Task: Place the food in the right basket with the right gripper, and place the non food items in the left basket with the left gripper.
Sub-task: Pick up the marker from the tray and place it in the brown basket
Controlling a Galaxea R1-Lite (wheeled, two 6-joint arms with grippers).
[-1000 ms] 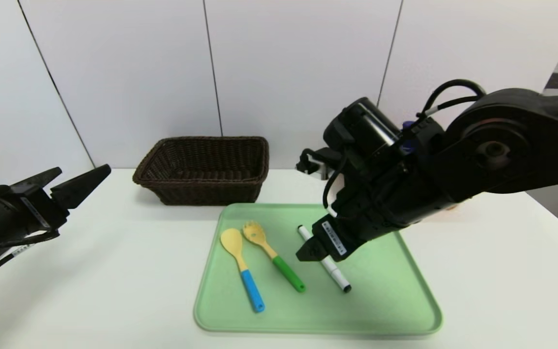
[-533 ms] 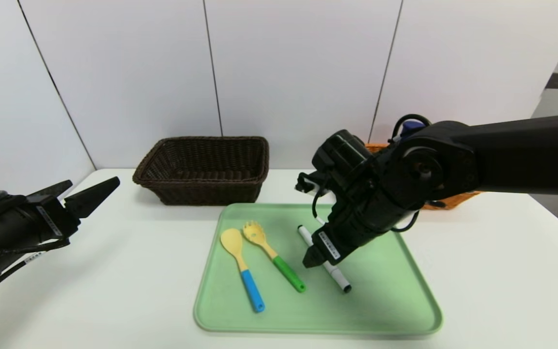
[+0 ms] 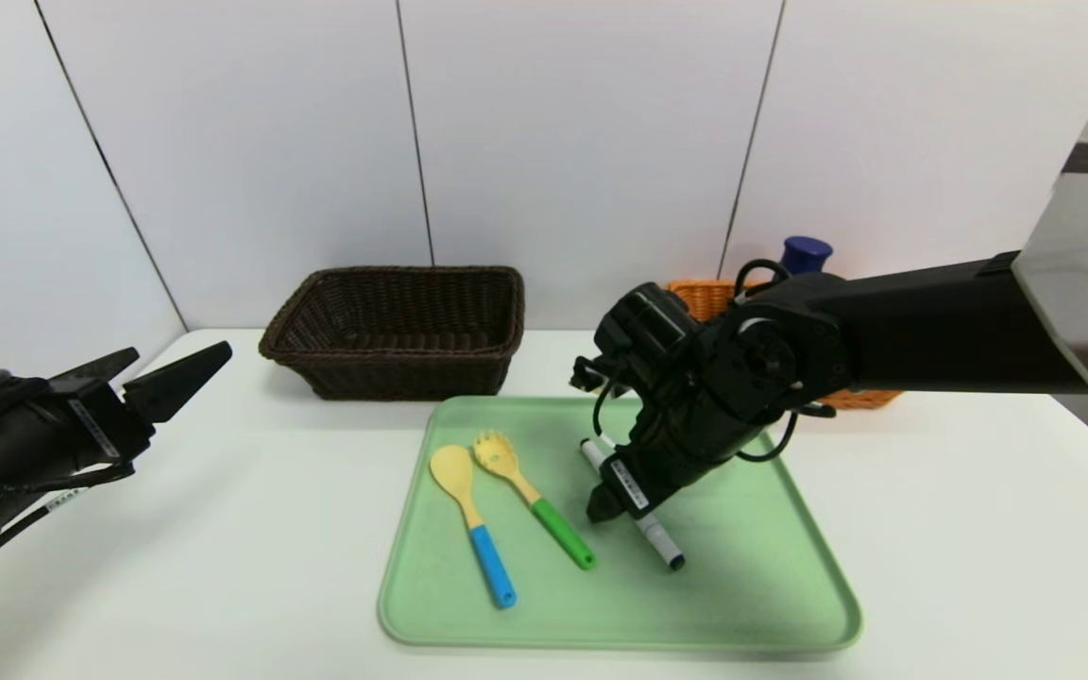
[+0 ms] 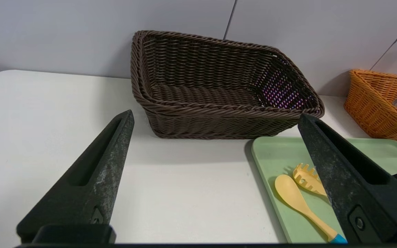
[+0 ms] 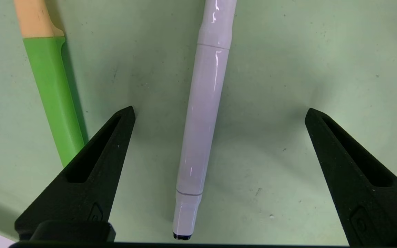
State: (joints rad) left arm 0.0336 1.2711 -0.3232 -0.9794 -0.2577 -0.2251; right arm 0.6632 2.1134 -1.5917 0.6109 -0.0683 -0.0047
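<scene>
Currently I have the right gripper [image 5: 219, 113] spread wide, straddling the white marker [image 3: 634, 508] on the green tray [image 3: 771, 604]. Fork [image 3: 533, 498] and spoon [image 3: 471, 510] lie left of the marker. The left gripper [image 3: 161, 370], also wide, hovers left of the tray.

Matte black two-armed robot with wedge-fingered end effectors

Both arms are black; the right end effector [image 3: 612, 502] and left end effector [image 3: 166, 366] each carry two tapered, pointed fingers [image 5: 91, 172] with a long recessed slot and a small embossed mark near the base. White printed labels sit on the wrists, loose black cables loop around them, and a round joint cap shows on the right arm.
</scene>
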